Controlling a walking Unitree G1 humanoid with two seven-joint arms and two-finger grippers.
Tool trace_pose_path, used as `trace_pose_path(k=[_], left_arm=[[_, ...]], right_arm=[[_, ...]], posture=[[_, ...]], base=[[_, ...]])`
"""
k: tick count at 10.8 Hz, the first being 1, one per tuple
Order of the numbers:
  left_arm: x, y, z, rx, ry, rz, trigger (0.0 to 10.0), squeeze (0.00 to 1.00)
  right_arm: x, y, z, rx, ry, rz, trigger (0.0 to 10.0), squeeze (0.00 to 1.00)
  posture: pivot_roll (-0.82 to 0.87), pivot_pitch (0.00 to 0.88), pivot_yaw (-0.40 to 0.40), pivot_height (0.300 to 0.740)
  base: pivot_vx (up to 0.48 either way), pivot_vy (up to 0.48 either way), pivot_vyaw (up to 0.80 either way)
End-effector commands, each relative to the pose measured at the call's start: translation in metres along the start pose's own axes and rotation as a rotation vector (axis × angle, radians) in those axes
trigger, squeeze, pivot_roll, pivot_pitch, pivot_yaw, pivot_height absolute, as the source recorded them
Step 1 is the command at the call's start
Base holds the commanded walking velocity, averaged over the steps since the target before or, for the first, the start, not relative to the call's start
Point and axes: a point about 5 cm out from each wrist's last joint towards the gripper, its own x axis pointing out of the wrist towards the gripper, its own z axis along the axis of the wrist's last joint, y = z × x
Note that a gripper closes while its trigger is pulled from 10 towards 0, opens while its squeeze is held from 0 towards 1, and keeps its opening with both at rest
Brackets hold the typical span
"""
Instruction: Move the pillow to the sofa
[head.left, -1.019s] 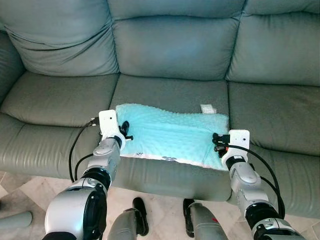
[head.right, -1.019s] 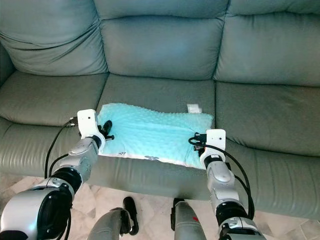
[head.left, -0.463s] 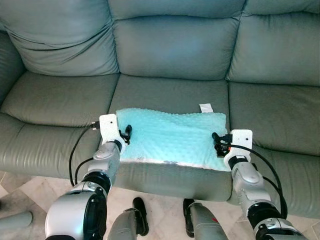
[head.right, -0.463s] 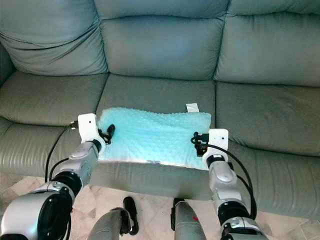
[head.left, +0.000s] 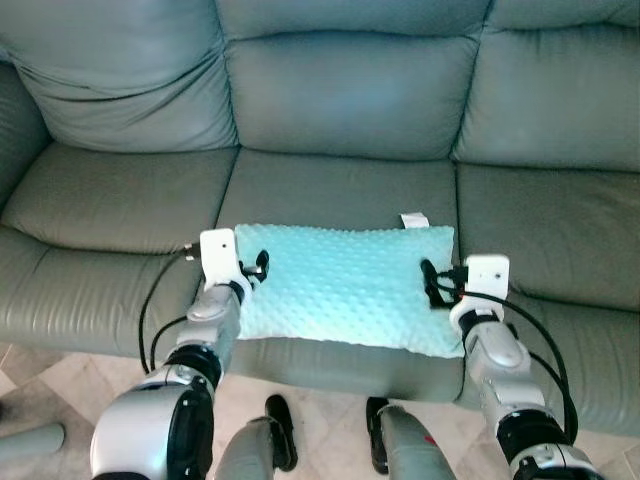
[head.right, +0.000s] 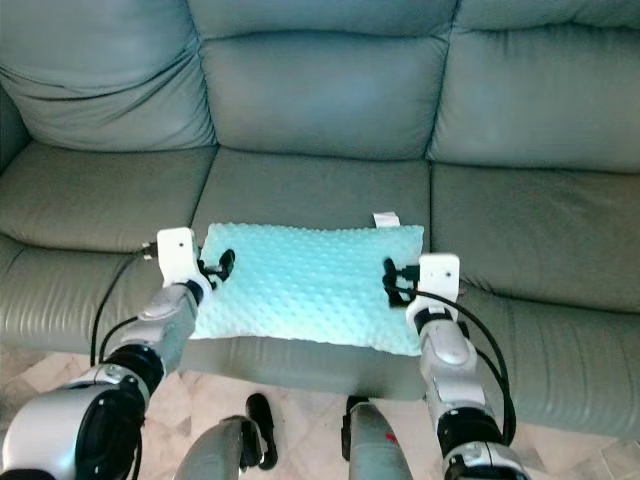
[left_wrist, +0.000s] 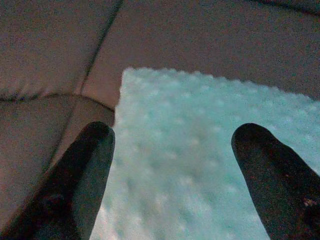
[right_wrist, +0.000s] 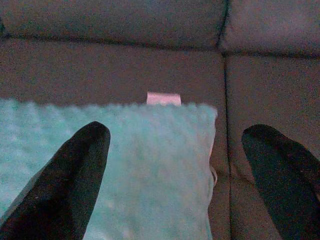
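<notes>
From the left eye view we see the pillow (head.left: 345, 287), pale turquoise and dotted, lying flat on the middle seat cushion of the grey-green sofa (head.left: 330, 90), its near edge reaching the front lip of that cushion. A small white tag (head.left: 414, 220) sticks out from the pillow's far edge. Our left gripper (head.left: 257, 266) sits at the pillow's left end and our right gripper (head.left: 431, 283) at its right end, each over the fabric.

The right eye view gives the same layout: the pillow (head.right: 310, 283) between the two arms, well short of the sofa's backrest.

In the left wrist view our two black fingers (left_wrist: 82, 175) stand wide apart, with the pillow's corner (left_wrist: 200, 160) between them and nothing pinched.

In the right wrist view the fingers (right_wrist: 70, 180) are likewise spread, the pillow's far corner and the white tag (right_wrist: 163, 98) lying between them, and the seam between the sofa's seat cushions just beside the pillow's end.
</notes>
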Motion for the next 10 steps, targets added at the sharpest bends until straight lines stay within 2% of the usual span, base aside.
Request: trace_pose_path(k=[1, 2, 3, 5, 6, 8, 10], left_arm=[[-0.002, 0.008, -0.006, 0.001, 0.013, 0.012, 10.0, 1.0], [-0.002, 0.012, -0.002, -0.023, -0.002, -0.006, 10.0, 1.0], [-0.003, 0.017, -0.004, -0.009, 0.011, -0.044, 10.0, 1.0], [-0.009, 0.021, -0.021, 0.044, 0.081, -0.108, 10.0, 1.0], [-0.014, 0.026, -0.034, 0.103, 0.148, -0.132, 10.0, 1.0], [-0.02, 0.029, -0.048, 0.176, 0.228, -0.2, 10.0, 1.0], [-0.031, 0.034, -0.069, 0.211, 0.352, -0.276, 10.0, 1.0]], right_arm=[[-0.006, 0.003, -0.007, 0.015, 0.025, 0.008, 10.0, 1.0], [-0.008, 0.004, 0.001, 0.018, -0.006, 0.018, 10.0, 1.0], [-0.016, 0.005, 0.009, 0.036, -0.014, 0.026, 10.0, 1.0], [-0.035, 0.008, 0.009, 0.059, 0.035, 0.034, 10.0, 1.0], [-0.049, 0.01, 0.012, 0.066, 0.078, 0.056, 10.0, 1.0], [-0.065, 0.011, 0.016, 0.074, 0.151, 0.094, 10.0, 1.0], [-0.091, 0.014, 0.005, 0.082, 0.288, 0.182, 10.0, 1.0]], posture=[[-0.18, 0.365, 0.112, 0.74], [-0.18, 0.346, 0.111, 0.74], [-0.18, 0.326, 0.109, 0.74], [-0.19, 0.282, 0.105, 0.74], [-0.2, 0.261, 0.101, 0.74], [-0.21, 0.239, 0.094, 0.74], [-0.2, 0.224, 0.088, 0.74]], base=[[0.0, 0.0, 0.0], [0.0, 0.0, 0.0], [0.0, 0.0, 0.0], [0.0, 0.0, 0.0], [0.0, 0.0, 0.0], [0.0, 0.0, 0.0], [0.0, 0.0, 0.0]])
